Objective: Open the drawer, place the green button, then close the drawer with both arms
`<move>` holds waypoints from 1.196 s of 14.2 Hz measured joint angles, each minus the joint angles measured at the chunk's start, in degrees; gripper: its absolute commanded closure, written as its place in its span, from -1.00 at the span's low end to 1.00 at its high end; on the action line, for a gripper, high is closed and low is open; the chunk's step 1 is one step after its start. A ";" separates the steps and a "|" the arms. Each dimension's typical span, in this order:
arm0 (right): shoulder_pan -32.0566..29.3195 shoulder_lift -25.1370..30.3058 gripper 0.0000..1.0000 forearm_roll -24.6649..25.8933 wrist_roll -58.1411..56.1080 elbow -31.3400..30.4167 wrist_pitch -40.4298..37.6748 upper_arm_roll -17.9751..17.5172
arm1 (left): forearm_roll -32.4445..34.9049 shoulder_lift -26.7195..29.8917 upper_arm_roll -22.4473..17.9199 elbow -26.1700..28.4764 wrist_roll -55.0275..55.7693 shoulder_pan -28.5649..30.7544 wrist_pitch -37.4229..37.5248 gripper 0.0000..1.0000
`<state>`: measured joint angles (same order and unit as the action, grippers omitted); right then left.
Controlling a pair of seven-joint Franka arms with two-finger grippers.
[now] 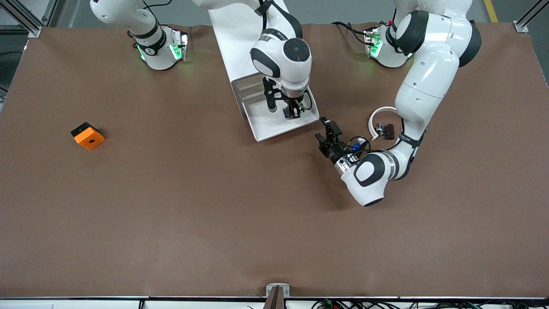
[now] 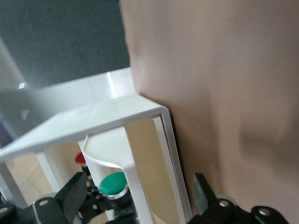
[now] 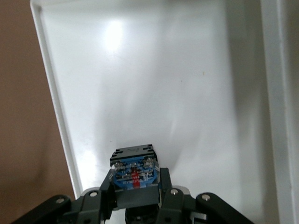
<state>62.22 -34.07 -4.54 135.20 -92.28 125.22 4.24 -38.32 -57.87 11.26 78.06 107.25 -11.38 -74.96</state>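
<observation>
The drawer (image 1: pixel 274 122) is pulled out of the white cabinet (image 1: pixel 240 38), white floor bare. My right gripper (image 1: pixel 293 112) hangs over the drawer floor, shut on the button. In the right wrist view its fingers (image 3: pixel 169 196) clamp the button's black-and-blue body (image 3: pixel 134 168) just above the floor (image 3: pixel 154 84). My left gripper (image 1: pixel 321 128) is open and empty, low beside the drawer's front corner at the left arm's end. The left wrist view shows the drawer's beige front (image 2: pixel 145 161), its white handle (image 2: pixel 126 163) and the button's green cap (image 2: pixel 113 183), between my open fingers (image 2: pixel 74 193).
An orange block with a hole (image 1: pixel 88 135) lies toward the right arm's end of the table. A white cable loop (image 1: pixel 379 112) and a small dark piece (image 1: pixel 386 130) sit beside the left forearm. The brown table (image 1: pixel 214 214) spreads nearer the front camera.
</observation>
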 measured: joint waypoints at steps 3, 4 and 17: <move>0.61 -1.22 1.00 -0.38 0.04 1.56 0.01 0.01 | 3.55 2.39 0.13 -0.06 -10.59 -0.03 0.12 -1.00; 0.68 -1.38 1.00 -0.80 0.04 1.85 0.01 0.01 | 4.71 3.17 0.13 -0.10 -14.19 -0.02 0.11 -1.00; 0.29 -1.49 -1.00 -2.26 -2.25 3.94 -0.09 0.76 | 21.45 12.08 0.23 -0.40 -40.58 -0.80 -19.92 -1.00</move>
<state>62.51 -35.56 -6.80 132.95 -88.34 125.13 5.00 -16.87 -45.78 11.49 77.66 66.67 -12.19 -94.88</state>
